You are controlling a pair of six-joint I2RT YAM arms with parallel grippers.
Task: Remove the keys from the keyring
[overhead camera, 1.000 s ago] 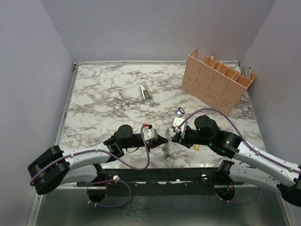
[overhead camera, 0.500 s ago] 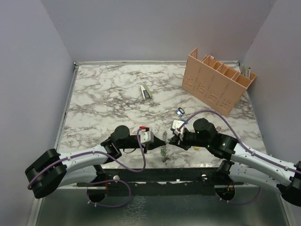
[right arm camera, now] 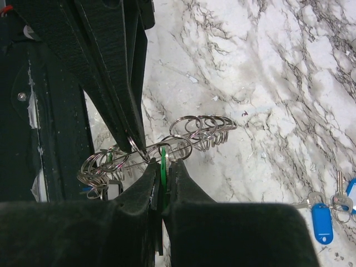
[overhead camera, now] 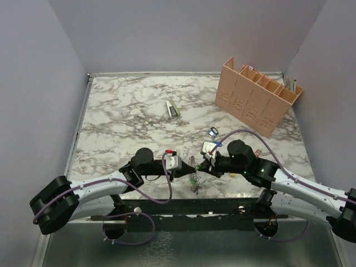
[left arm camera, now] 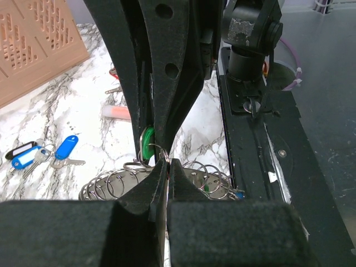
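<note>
The grey-silver coiled metal keyring is held between the two claws, well in front of the peach perforated plastic rack and close to the near edge of the white marbled worktop. The left claw is closed tight, with a thin loop of the keyring pinched at its tips. The right claw is likewise closed, and a small metal key is clamped in it by its flat green plastic head. The claws are positioned tip to tip. Whether the keyring rests on the worktop cannot be told. Loose blue-tagged keys are located between keyring and rack.
</note>
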